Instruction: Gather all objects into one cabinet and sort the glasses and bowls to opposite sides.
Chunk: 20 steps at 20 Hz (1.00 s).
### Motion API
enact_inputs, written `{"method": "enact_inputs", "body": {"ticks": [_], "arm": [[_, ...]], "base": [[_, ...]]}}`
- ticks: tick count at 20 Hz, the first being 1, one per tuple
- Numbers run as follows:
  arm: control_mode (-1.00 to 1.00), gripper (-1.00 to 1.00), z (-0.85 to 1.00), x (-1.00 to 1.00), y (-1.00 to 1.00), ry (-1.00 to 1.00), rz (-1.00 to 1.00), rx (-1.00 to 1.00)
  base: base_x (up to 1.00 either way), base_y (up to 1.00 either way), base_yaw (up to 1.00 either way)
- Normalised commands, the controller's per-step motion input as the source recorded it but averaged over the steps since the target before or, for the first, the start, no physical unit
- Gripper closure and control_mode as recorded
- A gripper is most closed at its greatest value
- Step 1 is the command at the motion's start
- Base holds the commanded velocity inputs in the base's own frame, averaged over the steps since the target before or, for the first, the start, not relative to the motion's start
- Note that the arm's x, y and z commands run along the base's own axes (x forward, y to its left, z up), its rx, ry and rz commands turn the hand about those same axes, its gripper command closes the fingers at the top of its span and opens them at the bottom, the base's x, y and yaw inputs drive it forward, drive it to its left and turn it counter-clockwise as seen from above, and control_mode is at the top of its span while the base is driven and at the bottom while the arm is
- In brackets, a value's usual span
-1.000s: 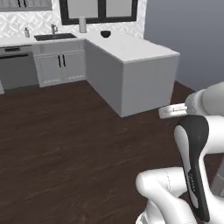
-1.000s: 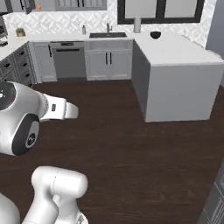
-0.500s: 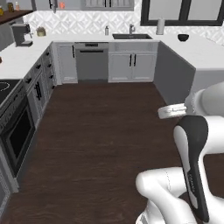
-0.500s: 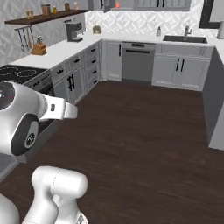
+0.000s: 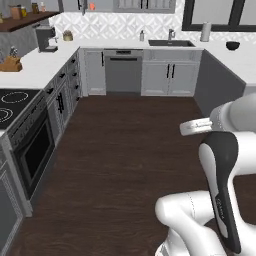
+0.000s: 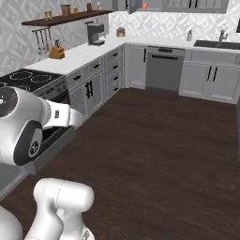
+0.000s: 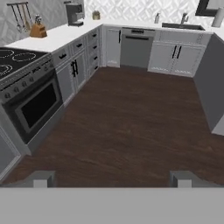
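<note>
The dark brown wall shelf (image 6: 65,19) hangs above the left counter, and its end shows as the shelf (image 5: 24,20) at the top left corner. Several small items stand on it, too small to name; one is brownish-orange (image 6: 65,9). A small black bowl (image 5: 232,45) sits on the white counter at the far right. A small red object (image 6: 144,5) sits high among the grey upper cabinets. My gripper (image 7: 112,180) is open, its fingertips (image 7: 41,179) wide apart over bare dark floor with nothing between them.
A black stove (image 6: 28,78) and its oven (image 7: 38,105) stand on the left. A coffee machine (image 6: 95,33) and a knife block (image 6: 57,51) are on the left counter. The sink (image 5: 170,43) and dishwasher (image 5: 123,75) line the back wall. Dark wood floor (image 5: 125,150) lies ahead.
The whole scene has swung: the base has turned left, the island has left the middle, and the stove, left counter and wall shelf have come into view. The arm's pose is unchanged.
</note>
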Motion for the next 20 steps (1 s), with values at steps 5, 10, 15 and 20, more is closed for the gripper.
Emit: {"method": "enact_inputs", "body": {"ticks": [5,10,15,20], "arm": [[1.0,-1.0,0.0,0.0,0.0,0.0,0.0,0.0],[1.0,-1.0,0.0,0.0,0.0,0.0,0.0,0.0],[1.0,-1.0,0.0,0.0,0.0,0.0,0.0,0.0],[1.0,-1.0,0.0,0.0,0.0,0.0,0.0,0.0]], "base": [[0.79,0.08,-0.05],[0.93,0.05,-0.17],[0.96,0.21,-0.22],[0.95,0.32,-0.24]]}}
